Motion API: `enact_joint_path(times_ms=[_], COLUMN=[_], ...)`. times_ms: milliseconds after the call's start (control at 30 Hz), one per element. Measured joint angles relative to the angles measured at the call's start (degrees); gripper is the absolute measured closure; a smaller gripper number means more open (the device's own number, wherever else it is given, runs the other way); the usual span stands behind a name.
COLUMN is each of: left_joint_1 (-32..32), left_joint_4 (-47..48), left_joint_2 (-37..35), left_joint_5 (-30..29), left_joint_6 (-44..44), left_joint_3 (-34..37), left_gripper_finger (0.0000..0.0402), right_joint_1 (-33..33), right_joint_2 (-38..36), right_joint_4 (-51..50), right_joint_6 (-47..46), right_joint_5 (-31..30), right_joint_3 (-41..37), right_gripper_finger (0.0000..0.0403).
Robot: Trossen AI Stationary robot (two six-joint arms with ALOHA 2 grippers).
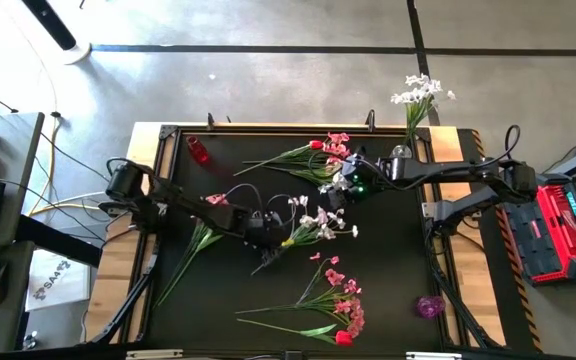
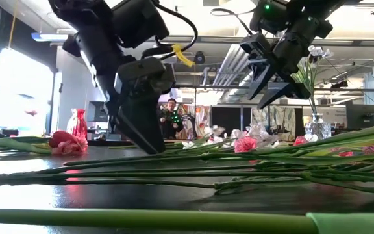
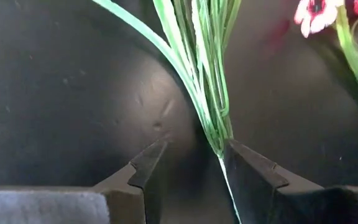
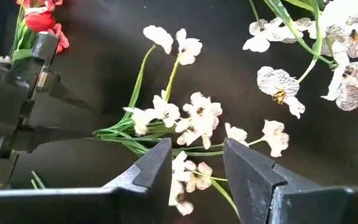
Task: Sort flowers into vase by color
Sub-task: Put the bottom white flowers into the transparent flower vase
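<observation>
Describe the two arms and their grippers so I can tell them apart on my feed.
Both arms are dark. The left gripper carries a yellow tag and looping black cable; the right gripper shows a green light. Each has two dark wedge-shaped fingers.

Both arms are matte black, built of blocky housings and slim links, with black cables looping loose along them. The left arm (image 1: 183,208) carries a yellow tag near its wrist; the right arm (image 1: 448,170) shows a small green light.
</observation>
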State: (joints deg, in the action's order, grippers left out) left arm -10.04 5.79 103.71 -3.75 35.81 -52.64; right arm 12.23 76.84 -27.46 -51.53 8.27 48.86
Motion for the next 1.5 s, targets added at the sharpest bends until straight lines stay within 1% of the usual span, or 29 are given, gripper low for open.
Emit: enact_joint_path(times_ms=[300,433,533,733,800,900,1033,1133,1233,1333,1433,1500], left_joint_1=[-2.81,-2.8,-2.84,-2.23,-1.85,-1.37,-0.37,1.51,3.36,5.53,7.49,8.74], left_joint_4=[-3.04,-1.67,-0.83,0.06,0.21,0.59,2.79,4.99,6.24,5.8,5.56,4.91], left_joint_2=[3.38,4.09,3.96,3.91,3.17,0.79,-4.39,-8.53,-12.16,-16.35,-19.99,-22.47], left_joint_5=[-3.92,-3.6,-4.55,-4.54,-3.73,-3.33,-6.24,-8.84,-9.85,-10.63,-13.36,-15.17], left_joint_6=[2.28,5.91,7.47,10.33,13.52,15.39,13.86,12.56,11.36,10.06,8.99,8.21], left_joint_3=[-0.22,-0.31,-0.3,-0.16,-0.06,0.2,0.39,0.22,0.26,0.22,0.22,0.2], left_gripper_finger=[0.0259,0.0264,0.0288,0.0377,0.0394,0.0394,0.04,0.0401,0.0401,0.0401,0.0401,0.0401], right_joint_1=[1.77,3.18,3.61,3.61,3.61,3.43,2.71,2.73,2.73,2.73,2.73,2.71], right_joint_2=[0.0,0.0,0.0,0.0,0.0,-0.09,-1.45,-3.76,-6.7,-9.06,-10.16,-10.32], right_joint_4=[-1.06,-1.03,-1.03,-1.01,-1.01,-0.99,0.42,3.44,8.06,12.83,14.0,13.7], right_joint_6=[2.73,4.92,6.18,6.94,7.02,6.75,5.6,3.67,2.87,3.95,6.65,6.87], right_joint_5=[0.15,0.65,1.37,1.21,1.16,0.74,0.15,1.67,2.08,1.95,0.82,1.06], right_joint_3=[0.02,0.02,0.02,0.02,0.02,0.02,0.02,0.6,2.55,4.85,6.93,7.1], right_gripper_finger=[0.027,0.027,0.027,0.027,0.027,0.027,0.027,0.027,0.027,0.027,0.027,0.027])
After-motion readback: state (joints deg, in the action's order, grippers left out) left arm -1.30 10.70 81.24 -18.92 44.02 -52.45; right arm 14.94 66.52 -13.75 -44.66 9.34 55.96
